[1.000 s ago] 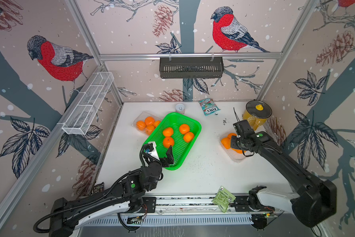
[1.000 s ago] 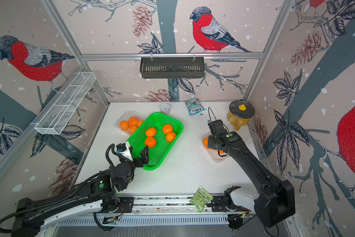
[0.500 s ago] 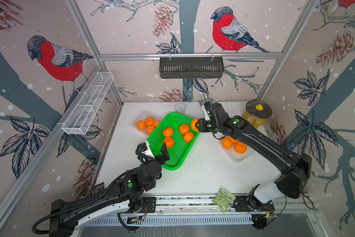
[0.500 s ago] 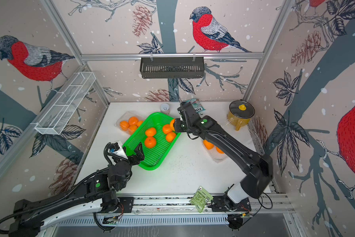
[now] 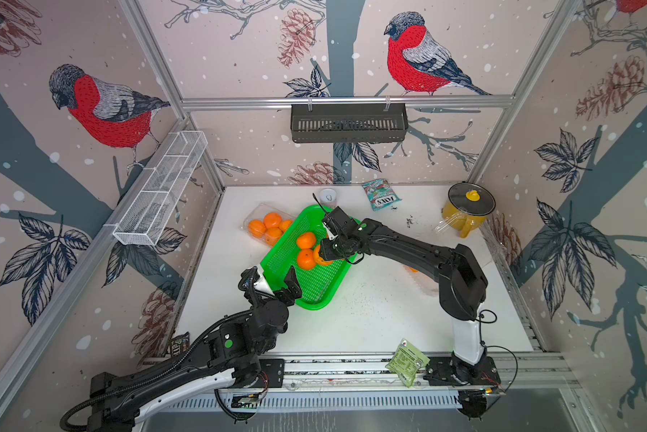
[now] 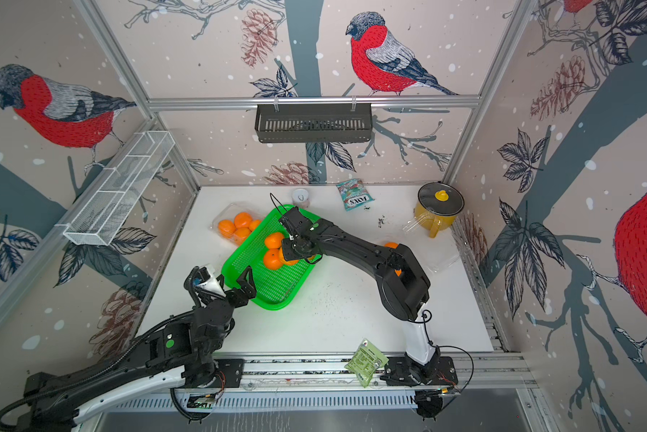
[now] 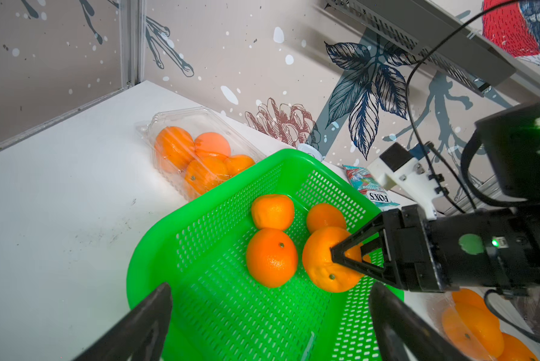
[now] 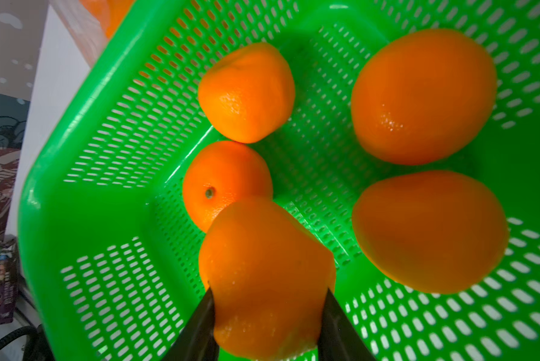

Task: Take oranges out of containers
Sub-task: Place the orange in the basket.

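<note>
My right gripper is shut on one orange, low over the green tray; the same orange shows in the left wrist view. Several loose oranges lie in the tray. At the back left a clear container with its lid closed holds several oranges. The other container is mostly hidden behind the right arm, with oranges in it. My left gripper is open and empty at the tray's near corner.
A yellow pot with a glass lid stands at the back right, with a candy packet and a small white cup along the back wall. A green sachet lies on the front rail. A wire shelf hangs on the left wall.
The right arm has swung left from the right container with an orange and come down over the green tray. The left gripper has shifted slightly by the tray's corner.
</note>
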Controlling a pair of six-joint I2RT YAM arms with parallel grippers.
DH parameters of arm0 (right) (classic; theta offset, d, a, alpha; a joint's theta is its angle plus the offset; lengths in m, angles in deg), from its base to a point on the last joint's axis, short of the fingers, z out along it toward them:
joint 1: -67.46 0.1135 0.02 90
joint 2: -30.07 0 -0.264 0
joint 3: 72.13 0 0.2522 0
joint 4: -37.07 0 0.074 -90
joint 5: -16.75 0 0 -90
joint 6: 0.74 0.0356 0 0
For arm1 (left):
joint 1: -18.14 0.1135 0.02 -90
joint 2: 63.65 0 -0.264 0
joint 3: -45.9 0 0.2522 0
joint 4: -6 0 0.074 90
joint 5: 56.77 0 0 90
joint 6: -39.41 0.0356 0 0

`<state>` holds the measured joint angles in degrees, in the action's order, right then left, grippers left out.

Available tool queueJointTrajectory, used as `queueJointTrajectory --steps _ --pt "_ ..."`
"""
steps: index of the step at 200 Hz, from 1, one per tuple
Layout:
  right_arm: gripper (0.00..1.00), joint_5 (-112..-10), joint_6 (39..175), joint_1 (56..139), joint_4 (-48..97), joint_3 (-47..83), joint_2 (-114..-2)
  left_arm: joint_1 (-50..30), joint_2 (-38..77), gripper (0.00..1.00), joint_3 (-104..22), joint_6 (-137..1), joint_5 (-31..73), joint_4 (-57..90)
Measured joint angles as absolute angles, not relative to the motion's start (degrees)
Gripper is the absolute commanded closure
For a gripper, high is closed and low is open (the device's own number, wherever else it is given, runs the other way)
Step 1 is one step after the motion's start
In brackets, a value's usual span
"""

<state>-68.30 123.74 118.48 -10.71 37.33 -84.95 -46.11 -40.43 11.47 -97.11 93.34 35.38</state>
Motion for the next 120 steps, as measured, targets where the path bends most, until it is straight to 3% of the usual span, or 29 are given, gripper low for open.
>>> queueJointTrajectory --steps 42,87,120 --pt "0.11 -69.79 122.32 119.9 -14.65 44.04 -86.89 -46.11 -45.5 0.04 13.44 -97.77 93.52 35.64" --pt "0.08 -76.83 122.08 119.18 -19.79 46.29 -80.1 -46.11 -45.08 0.04 13.59 -97.72 93.63 35.66" --pt "0.11 -85.53 127.61 110.59 -20.51 30.86 -60.84 -46.11 -44.27 0.04 13.61 -97.07 93.43 35.38"
